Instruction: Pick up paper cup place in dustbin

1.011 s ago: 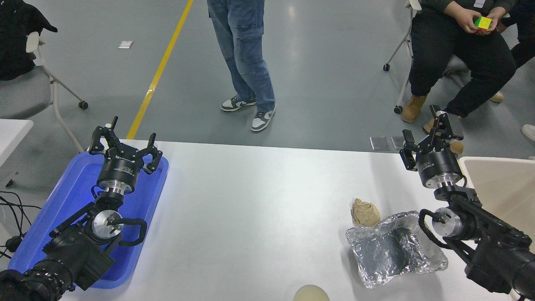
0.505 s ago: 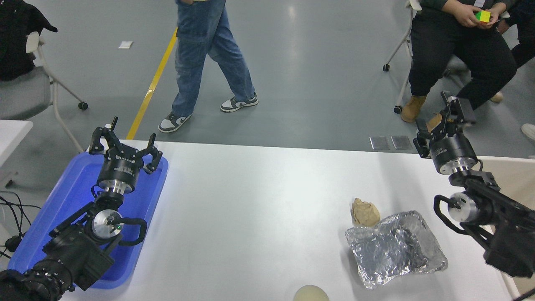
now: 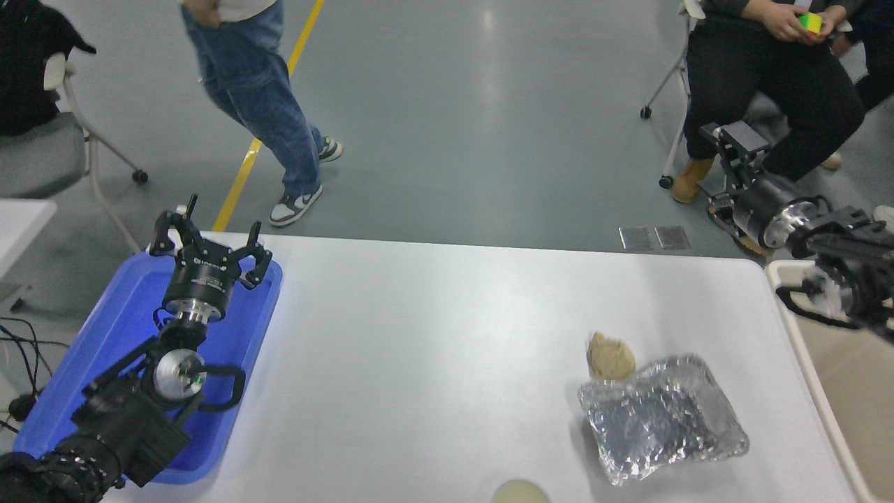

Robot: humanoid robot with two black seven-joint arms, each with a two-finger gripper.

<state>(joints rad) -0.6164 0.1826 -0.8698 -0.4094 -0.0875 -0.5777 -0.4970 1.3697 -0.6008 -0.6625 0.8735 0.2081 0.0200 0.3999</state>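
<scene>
The paper cup (image 3: 520, 492) is a pale cream dome on the white table, cut off by the picture's bottom edge. The dustbin (image 3: 804, 334) is a beige bin with a paler rim at the table's right end, partly out of frame. My right gripper (image 3: 726, 171) is raised past the table's far right corner, above the bin's far end and far from the cup. It looks open and holds nothing. My left gripper (image 3: 209, 241) is open and parked over the blue tray.
A crumpled tan paper ball (image 3: 610, 356) and a crinkled silver foil container (image 3: 660, 417) lie between the cup and the bin. The blue tray (image 3: 119, 314) is at the left. One person walks past the far side at top left; another sits at top right.
My right arm has turned its gripper while moving it only slightly. The standing person has walked to the left.
</scene>
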